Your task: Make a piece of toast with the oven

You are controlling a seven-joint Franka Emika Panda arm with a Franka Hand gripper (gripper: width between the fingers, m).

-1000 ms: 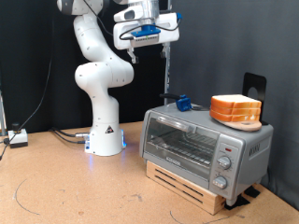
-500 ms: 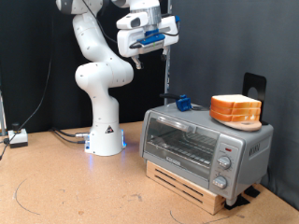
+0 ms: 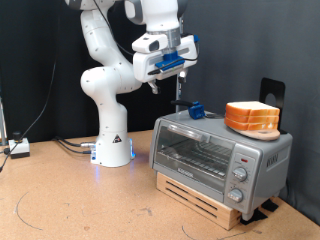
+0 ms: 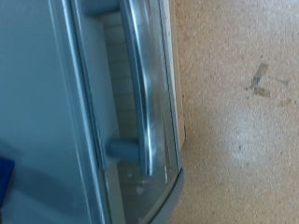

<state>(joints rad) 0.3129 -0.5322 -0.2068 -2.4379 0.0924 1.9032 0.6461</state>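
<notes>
One pincer (image 3: pixel 177 78) hangs high above the oven (image 3: pixel 218 152), holding nothing; it is open. Oven door shut, bar handle (image 4: pixel 145 89) visible below. Bread stack (image 3: pixel 252 117) rests on oven roof, on the exterior view's right.

A wooden crate (image 3: pixel 203 196) sits on a brown tabletop (image 3: pixel 80 200); a small blue object (image 3: pixel 196 110), possibly a clip, is behind.

Brown table (image 3: pixel 70 200); wooden crate (image 3: pixel 200 196), robot base (image 3: pixel 112 152) on it
</notes>
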